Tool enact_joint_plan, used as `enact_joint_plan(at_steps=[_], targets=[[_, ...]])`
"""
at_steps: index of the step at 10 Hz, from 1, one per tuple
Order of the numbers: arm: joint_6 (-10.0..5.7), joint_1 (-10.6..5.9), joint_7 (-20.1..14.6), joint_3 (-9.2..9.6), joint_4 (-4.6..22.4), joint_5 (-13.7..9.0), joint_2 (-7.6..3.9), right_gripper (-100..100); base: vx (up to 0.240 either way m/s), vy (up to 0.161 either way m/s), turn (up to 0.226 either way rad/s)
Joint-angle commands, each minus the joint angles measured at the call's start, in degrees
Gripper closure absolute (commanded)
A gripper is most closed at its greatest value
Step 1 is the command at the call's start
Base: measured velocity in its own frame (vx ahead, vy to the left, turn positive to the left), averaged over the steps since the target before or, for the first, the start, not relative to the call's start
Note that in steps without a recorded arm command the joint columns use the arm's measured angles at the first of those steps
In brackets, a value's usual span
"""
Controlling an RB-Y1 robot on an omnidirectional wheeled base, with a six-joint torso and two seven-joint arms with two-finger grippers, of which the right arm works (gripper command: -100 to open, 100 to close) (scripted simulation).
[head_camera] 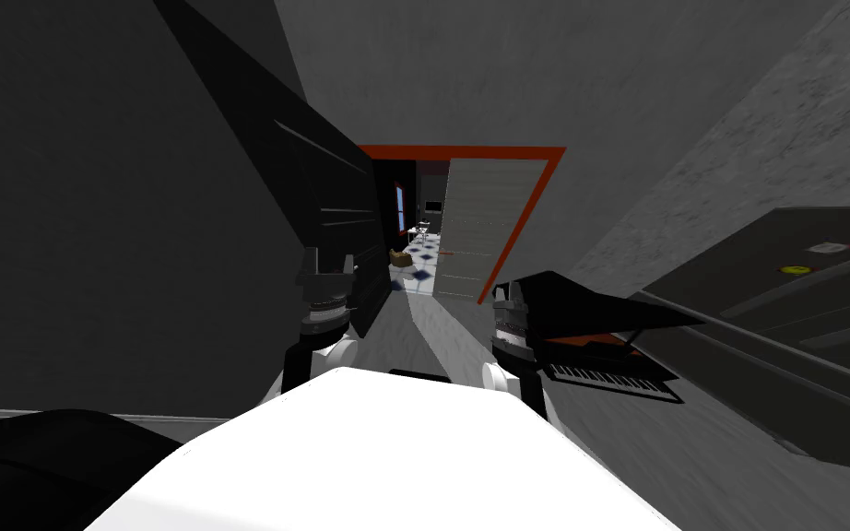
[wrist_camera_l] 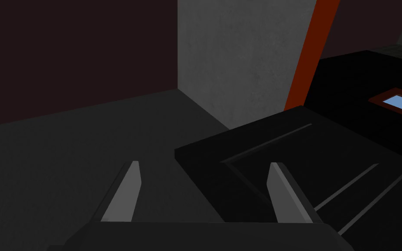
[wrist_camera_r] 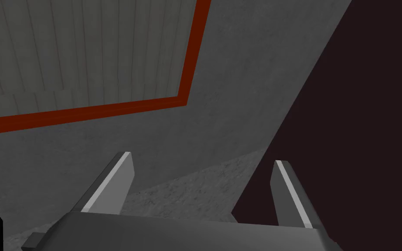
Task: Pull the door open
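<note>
Both spread wide and empty, my left gripper and right gripper; the pale slatted door in its red frame lies well beyond my fingers.

Mid-frame, the pale door shows matt ribbed boards; the grey wall above looks rough and mottled; the black panel left of it is smooth, matt.

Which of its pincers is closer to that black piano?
Right. The right pincer hangs on the piano's side, though well short of it. The left pincer is over on the other side of the corridor, well away from it.
</note>
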Motion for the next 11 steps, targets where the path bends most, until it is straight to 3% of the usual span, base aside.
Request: enact_joint_plan(at_steps=[1, 11], targets=[[-0.03, -1.03, 0.1, -0.10, 1.9, -0.9, -0.81, -100, 0.045, 0.011, 0.054], [-0.25, -7.95, 0.9, -0.80, 14.5, -6.6, -5.32, -100, 0.086, 0.000, 0.058]])
